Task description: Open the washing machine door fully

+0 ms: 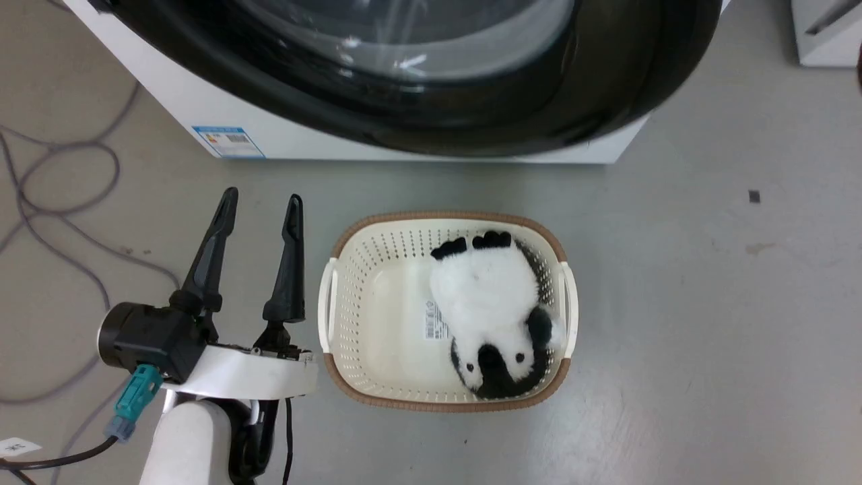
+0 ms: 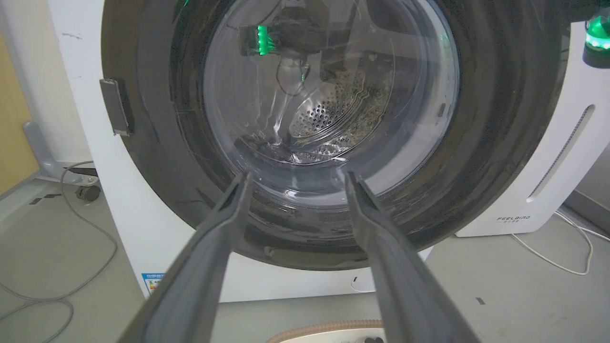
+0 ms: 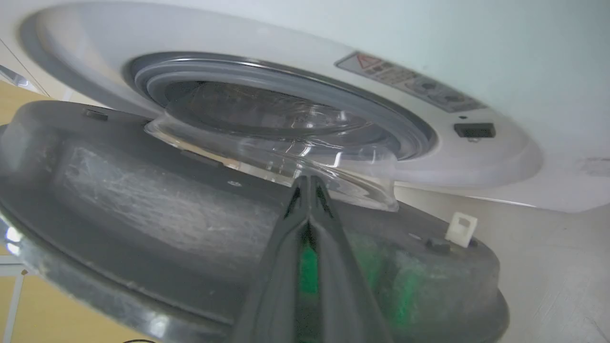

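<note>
Looking down from the head: you see the washing machine point(image 1: 202, 114) at the top. The black washing machine door point(image 1: 539, 114) sticks out from its front.
Your left gripper point(image 1: 262, 195): it is in front of the washing machine, near the blue sticker point(image 1: 227, 141). Its two fingers are wide apart and hold nothing.
On the floor: a basket point(image 1: 444, 217) sits just in front of the washing machine, with a black and white soft toy point(image 1: 491, 303) inside.
From the left wrist: you look between the spread fingers point(image 2: 209, 247) at the door's front. The steel drum point(image 2: 333, 114) shows through the glass.
From the right wrist: the door's inner side faces you. It is swung a little away from the washing machine's grey ring point(image 3: 405, 125), with a gap between.
Your right gripper point(image 3: 309, 180): its fingers are pressed together. The tips are at the clear glass bowl point(image 3: 267, 159), but you cannot tell if they touch it.
</note>
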